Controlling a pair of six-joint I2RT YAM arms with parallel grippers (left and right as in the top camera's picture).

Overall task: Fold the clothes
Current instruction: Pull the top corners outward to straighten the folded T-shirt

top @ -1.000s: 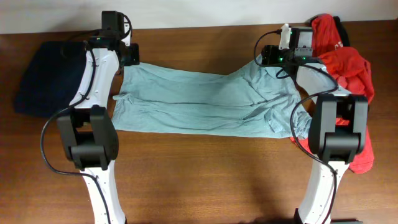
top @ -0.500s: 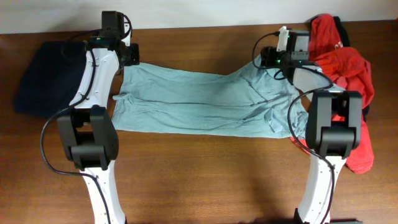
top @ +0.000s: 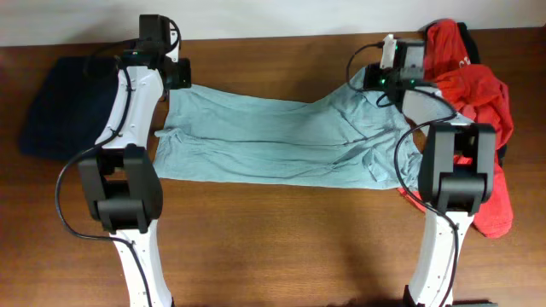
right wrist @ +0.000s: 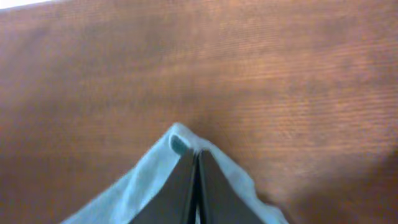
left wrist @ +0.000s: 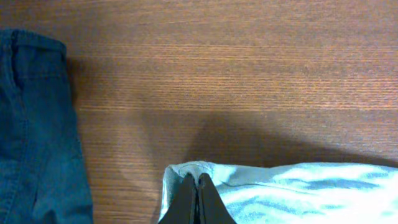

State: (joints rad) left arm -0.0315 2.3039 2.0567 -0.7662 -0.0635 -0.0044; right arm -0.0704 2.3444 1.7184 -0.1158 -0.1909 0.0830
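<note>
The pale blue-grey T-shirt (top: 273,141) lies spread on the worktop (top: 281,239), its long axis running left to right. The left gripper (left wrist: 196,180) is closed on its far left corner, the right gripper (right wrist: 197,157) on its far right corner. A navy garment (top: 55,107) lies left, an orange-red shirt (top: 479,85) right.

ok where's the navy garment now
In the overhead view the navy garment lies at far left, beside the left arm, apart from the blue T-shirt.
</note>
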